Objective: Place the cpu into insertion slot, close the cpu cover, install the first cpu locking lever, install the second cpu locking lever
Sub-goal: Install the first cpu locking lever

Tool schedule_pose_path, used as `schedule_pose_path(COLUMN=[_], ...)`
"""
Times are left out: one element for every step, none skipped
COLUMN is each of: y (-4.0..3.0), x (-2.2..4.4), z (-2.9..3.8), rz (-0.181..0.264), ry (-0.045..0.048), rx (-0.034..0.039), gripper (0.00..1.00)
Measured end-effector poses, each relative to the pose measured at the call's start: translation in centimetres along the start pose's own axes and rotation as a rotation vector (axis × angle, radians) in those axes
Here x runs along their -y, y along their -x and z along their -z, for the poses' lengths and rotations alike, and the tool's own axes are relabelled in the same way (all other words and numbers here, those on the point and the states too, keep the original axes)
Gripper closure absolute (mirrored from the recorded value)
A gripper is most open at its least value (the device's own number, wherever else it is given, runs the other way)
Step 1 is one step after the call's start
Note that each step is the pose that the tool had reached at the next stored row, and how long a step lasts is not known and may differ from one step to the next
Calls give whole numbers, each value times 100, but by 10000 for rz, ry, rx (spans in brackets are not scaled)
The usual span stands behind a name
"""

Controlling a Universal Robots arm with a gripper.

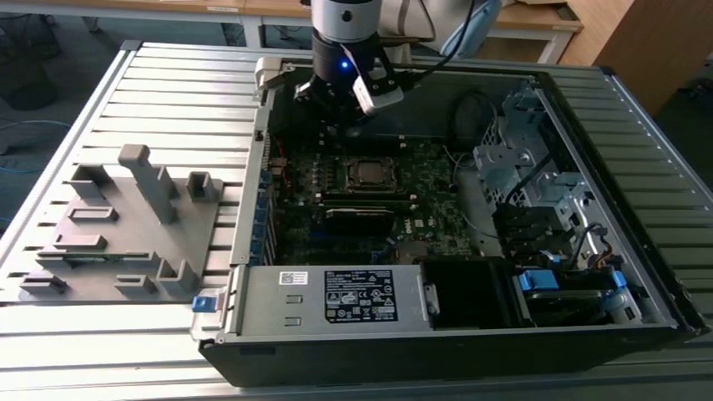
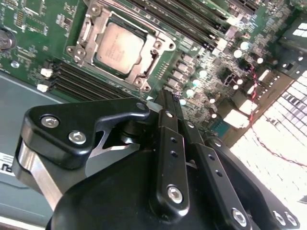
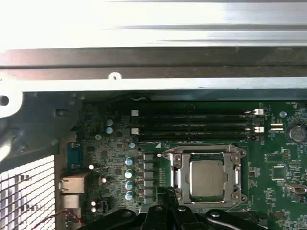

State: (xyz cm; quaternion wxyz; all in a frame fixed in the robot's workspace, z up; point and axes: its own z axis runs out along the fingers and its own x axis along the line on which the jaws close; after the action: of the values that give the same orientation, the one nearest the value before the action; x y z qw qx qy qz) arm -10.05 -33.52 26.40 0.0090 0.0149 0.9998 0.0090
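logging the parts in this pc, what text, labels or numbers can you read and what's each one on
No text is legible.
black label on the grey metal box: print too small to read
white sticker beside it: too small to read
cpu top: faint marks, unreadable

Here's the surface [image 1: 167, 83]: a pale metal top of long ribbed slats running across from the exterior view's left to its right. Two things sit directly on it. Taking up the middle and the exterior view's right is an open computer case [image 1: 446, 361], lying on its side, open face up, its near wall black. On the exterior view's left, just beside the case, lies a flat grey fixture plate [image 1: 200, 230] with upright blocks and posts, one tall post standing clear. Bare slats show at the far left corner.
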Motion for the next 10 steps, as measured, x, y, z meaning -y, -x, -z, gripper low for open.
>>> schedule_pose_path(y=[-18, -36, -53, -69, -85, -98, -108, -113, -116, -119], x=[1, 1, 2, 2, 3, 3, 3, 4, 4, 4], z=[0, 0, 0, 0, 0, -1, -1, 0, 0, -1], rz=[0, 0, 0, 0, 0, 0, -1, -1, -1, -2], ry=[0, 0, 1, 1, 1, 1, 8, 51, 117, 194], rx=[0, 0, 0, 0, 0, 1, -1, -3, -4, -5], gripper=[90, 90, 90, 90, 90, 90, 90, 90, 90, 90])
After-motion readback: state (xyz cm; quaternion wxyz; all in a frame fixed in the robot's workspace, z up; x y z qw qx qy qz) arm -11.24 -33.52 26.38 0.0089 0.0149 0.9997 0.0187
